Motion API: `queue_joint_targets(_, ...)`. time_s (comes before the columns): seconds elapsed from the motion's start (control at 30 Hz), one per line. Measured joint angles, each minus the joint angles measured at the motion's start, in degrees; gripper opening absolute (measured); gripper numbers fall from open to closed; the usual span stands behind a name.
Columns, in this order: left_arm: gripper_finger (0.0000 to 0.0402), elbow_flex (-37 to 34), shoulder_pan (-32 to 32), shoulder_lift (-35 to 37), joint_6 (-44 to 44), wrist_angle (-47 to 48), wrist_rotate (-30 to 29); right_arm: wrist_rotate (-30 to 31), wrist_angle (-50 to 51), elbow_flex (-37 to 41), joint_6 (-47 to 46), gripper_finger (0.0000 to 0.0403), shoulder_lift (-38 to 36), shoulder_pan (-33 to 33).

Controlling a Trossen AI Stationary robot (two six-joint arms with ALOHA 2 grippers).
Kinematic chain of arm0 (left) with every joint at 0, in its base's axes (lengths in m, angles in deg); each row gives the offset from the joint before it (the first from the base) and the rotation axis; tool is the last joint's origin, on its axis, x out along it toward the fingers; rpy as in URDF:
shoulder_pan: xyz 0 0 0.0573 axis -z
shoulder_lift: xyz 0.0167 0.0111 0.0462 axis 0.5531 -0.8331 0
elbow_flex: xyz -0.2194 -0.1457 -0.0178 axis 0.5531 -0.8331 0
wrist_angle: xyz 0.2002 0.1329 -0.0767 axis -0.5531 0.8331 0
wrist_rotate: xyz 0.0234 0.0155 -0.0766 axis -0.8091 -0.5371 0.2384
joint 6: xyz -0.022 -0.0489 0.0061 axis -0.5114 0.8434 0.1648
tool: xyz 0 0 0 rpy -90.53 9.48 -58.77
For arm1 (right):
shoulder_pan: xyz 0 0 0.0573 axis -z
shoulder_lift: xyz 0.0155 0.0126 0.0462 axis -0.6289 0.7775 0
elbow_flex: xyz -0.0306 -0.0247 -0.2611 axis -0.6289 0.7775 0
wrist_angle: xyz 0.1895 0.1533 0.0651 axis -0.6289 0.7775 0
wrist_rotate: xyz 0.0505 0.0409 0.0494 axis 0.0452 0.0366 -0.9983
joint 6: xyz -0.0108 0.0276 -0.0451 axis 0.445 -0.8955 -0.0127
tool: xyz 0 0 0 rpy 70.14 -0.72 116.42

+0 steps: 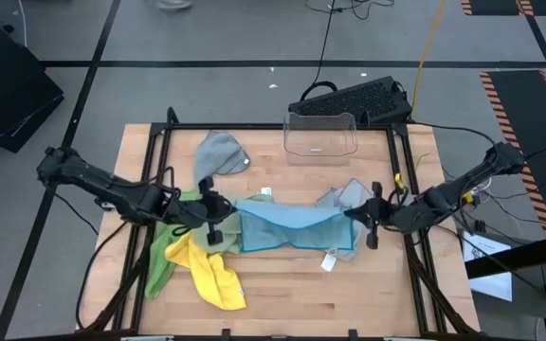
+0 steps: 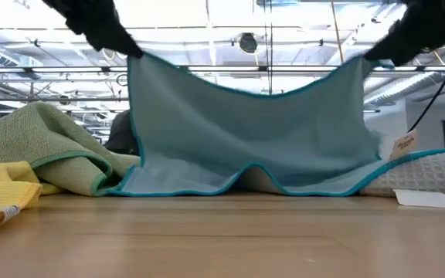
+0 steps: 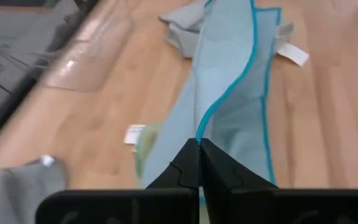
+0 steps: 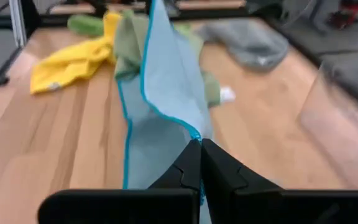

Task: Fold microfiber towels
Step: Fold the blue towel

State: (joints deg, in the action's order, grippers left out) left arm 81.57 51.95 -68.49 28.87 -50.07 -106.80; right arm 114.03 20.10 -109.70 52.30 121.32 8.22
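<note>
High view: the light blue towel [image 1: 292, 230] was held stretched above the counter [image 1: 282, 294] between the left pincer [image 1: 218, 210] and right pincer [image 1: 366, 216], each clenched on a corner; uneven lowering could have skewed the fold.

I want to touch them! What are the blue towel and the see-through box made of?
The light blue towel looks like soft, matte woven cloth, likely microfiber: it sags between its two held corners and has a stitched teal hem. The clear bin looks like hard, glossy plastic, since the table shows through it and its walls stand stiff.
</note>
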Motion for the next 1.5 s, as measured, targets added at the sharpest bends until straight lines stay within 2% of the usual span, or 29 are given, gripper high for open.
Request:
queue_joint_targets(0.1,0.0006,-2.6,0.2,0.0,1.1,-2.9,1.8,-1.4,0.0,2.3,-3.6,0.0,0.0,0.0)
queue_joint_targets(0.23,0.0004,-5.0,0.2,0.0,2.7,-5.9,4.4,-6.2,-0.2,4.4,-7.2,0.0,0.0,0.0)
queue_joint_targets(0.47,0.0004,-8.9,0.2,0.0,2.7,-14.0,4.5,-14.2,-0.6,5.1,-12.4,0.0,0.0,0.0)
queue_joint_targets(0.63,0.0007,-8.9,-0.2,0.0,0.2,-16.5,-1.8,-7.8,-0.5,5.0,-10.2,0.0,-1.8,1.3)
queue_joint_targets(0.8,0.0006,-7.4,-2.6,0.8,-7.6,-22.0,-6.1,2.7,-0.4,3.5,-0.9,0.0,-6.3,5.5)
queue_joint_targets(0.97,0.0004,-5.4,-6.6,0.7,-13.3,-25.5,-6.5,3.5,1.1,-0.5,8.4,0.0,-10.6,11.3)
queue_joint_targets(1.1,0.0007,-5.3,-9.6,0.7,-12.4,-23.2,-5.9,0.1,5.3,-1.5,8.0,0.0,-13.0,14.8)
queue_joint_targets(1.27,0.0003,-5.3,-11.4,0.7,-8.9,-16.8,-2.9,-6.5,7.7,0.5,2.8,0.0,-13.2,16.2)
queue_joint_targets(1.5,0.0004,-5.3,-10.9,0.7,-5.6,-12.6,1.9,-9.7,7.2,3.8,-2.7,0.0,-12.3,16.2)
